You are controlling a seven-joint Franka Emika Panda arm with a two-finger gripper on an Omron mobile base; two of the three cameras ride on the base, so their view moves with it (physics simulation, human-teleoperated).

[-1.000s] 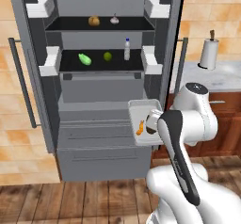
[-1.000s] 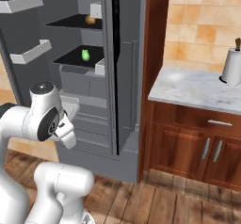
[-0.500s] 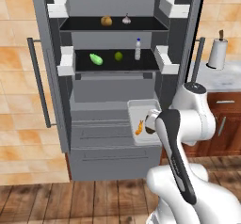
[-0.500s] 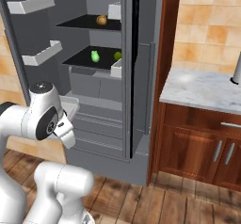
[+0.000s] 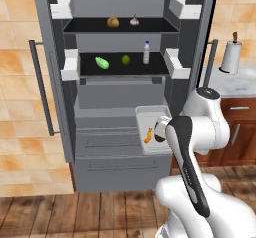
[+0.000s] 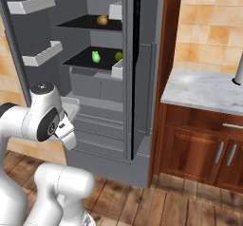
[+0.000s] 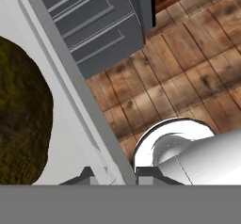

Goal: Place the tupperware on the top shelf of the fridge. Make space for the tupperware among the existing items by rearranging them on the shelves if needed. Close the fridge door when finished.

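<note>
The tupperware (image 5: 150, 127), a shallow whitish container with a brown lump and an orange bit inside, hangs level in front of the fridge's (image 5: 115, 157) grey drawers. My gripper (image 5: 161, 132) is shut on its right rim. In the hand view the tupperware's wall (image 7: 70, 86) runs between the fingertips of the gripper (image 7: 115, 176). The top shelf (image 5: 150, 27) carries a brown ball (image 5: 113, 22) and a garlic bulb (image 5: 134, 20). On the lower shelf (image 5: 115, 69) sit a green oblong vegetable (image 5: 102, 62), a lime-green ball (image 5: 126, 59) and a white bottle (image 5: 146, 52).
Both fridge doors stand open, with white bins (image 5: 177, 66) on their insides and a long handle (image 5: 42, 92) on the left door. To the right are a marble counter (image 6: 204, 89) over wooden cabinets (image 6: 199, 144), and a paper towel roll (image 5: 230, 57).
The whole picture has shifted in both base views, so the base has driven; the fridge interior sits further right. The gripper holds the tupperware as before.
</note>
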